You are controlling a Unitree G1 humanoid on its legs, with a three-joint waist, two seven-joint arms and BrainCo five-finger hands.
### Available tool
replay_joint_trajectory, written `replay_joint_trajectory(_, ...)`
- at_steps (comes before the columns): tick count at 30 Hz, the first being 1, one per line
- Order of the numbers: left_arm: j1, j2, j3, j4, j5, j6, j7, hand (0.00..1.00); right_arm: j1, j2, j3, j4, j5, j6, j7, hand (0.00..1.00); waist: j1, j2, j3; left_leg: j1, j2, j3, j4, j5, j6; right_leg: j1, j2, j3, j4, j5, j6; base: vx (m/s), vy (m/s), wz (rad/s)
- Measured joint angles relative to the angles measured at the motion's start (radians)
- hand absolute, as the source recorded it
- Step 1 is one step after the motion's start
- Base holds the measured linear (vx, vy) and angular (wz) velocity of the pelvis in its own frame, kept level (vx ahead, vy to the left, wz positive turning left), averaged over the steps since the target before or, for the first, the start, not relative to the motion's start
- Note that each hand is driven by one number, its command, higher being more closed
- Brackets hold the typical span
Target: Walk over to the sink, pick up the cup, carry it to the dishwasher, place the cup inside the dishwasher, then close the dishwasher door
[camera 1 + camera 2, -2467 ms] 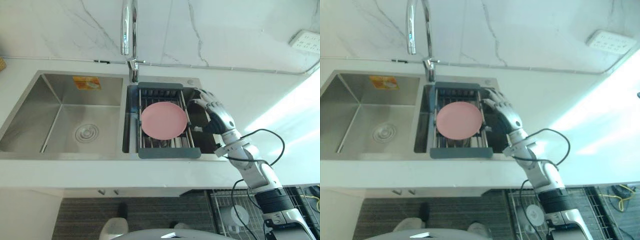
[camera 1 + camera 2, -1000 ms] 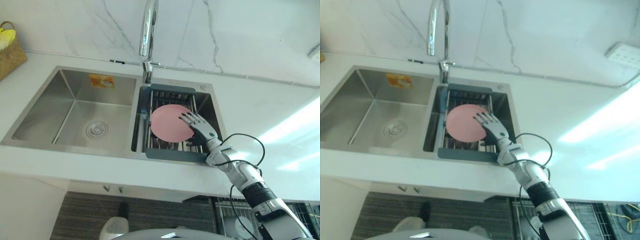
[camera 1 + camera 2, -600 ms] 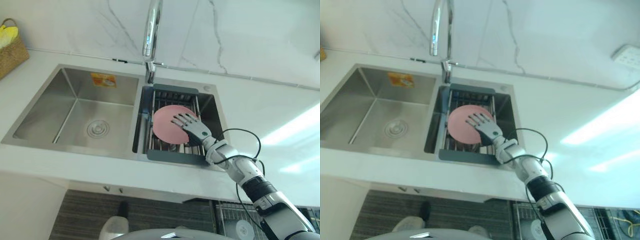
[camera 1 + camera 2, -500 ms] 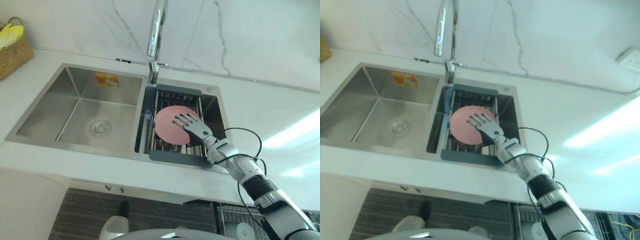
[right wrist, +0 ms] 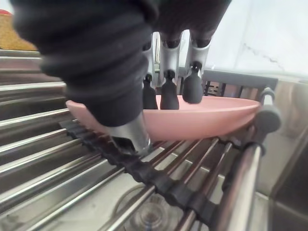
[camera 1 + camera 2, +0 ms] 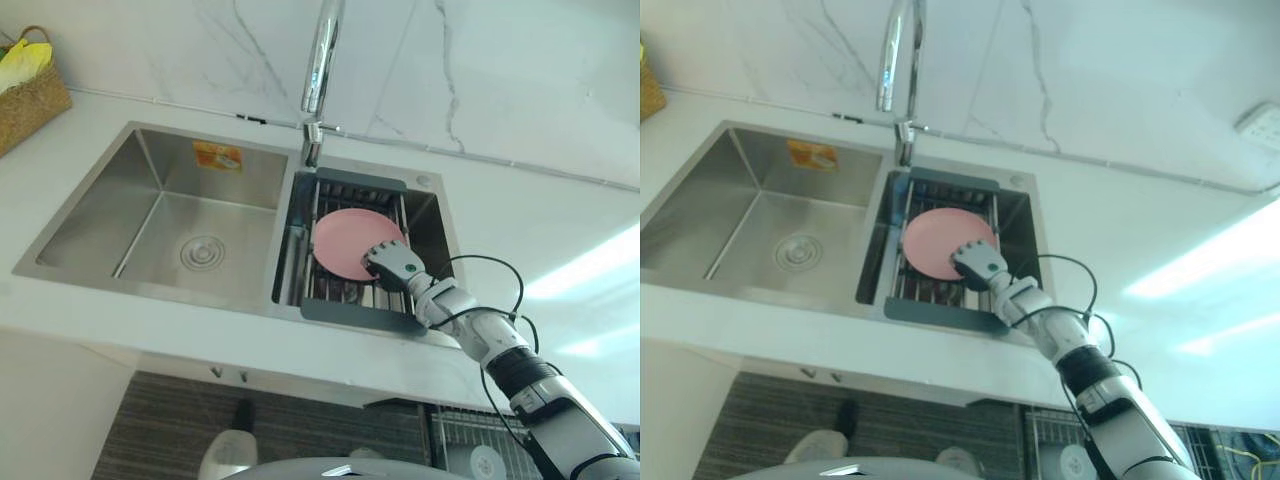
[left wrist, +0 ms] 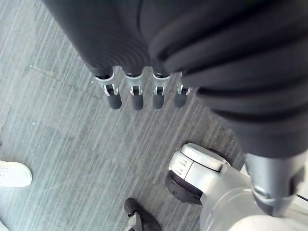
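The left robot hand point(image 7: 136, 94) hung over a grey striped floor point(image 7: 62, 139), its fingers straight and side by side, holding nothing; a person's white shoe point(image 7: 14, 174) stood on that floor. On the white surface point(image 6: 560, 230), a wicker basket point(image 6: 30, 95) sat at the far left. Beside it lay a steel sink point(image 6: 150, 170) with two basins, the left basin showing a round drain point(image 6: 203, 251). A chrome faucet point(image 6: 322, 60) rose at the back, between the basins. Across the right basin rested a drain rack point(image 6: 360, 312) with a dark grey frame and steel bars running from front to back. The pink plate point(image 6: 345, 238) lay close to flat on those bars, open face upward; being round, it showed no long axis. The right robot hand point(image 6: 392, 262) reached into the basin at the plate's near right edge. Its fingers point(image 5: 168, 94) curled over the rim with dark tips on the upper face, and its thumb point(image 5: 129, 134) stood against the rim from below, pinching the plate. A white power strip point(image 6: 1262, 120) was fixed to the marble wall at the far right.
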Motion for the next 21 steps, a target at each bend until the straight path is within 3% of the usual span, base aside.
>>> replay_joint_trajectory(16, 0.000, -0.012, -0.002, 0.001, 0.048, -0.021, -0.014, 0.00, 0.000, -0.003, -0.014, -0.005, 0.012, 0.032, -0.208, 1.00, 0.002, 0.019, 0.002, -0.015, -0.002, 0.003, 0.000, 0.002, -0.003, -0.014, -0.002, -0.001, -0.001, 0.000, 0.000, 0.00, -0.003, 0.00)
replay_joint_trajectory(21, 0.000, -0.018, -0.002, 0.000, 0.048, -0.021, -0.013, 0.00, 0.000, -0.003, -0.020, -0.005, 0.017, 0.028, -0.235, 1.00, 0.001, 0.021, 0.002, -0.016, -0.004, 0.001, 0.000, 0.002, -0.003, -0.014, -0.003, -0.001, -0.002, 0.000, 0.000, 0.00, 0.000, 0.00)
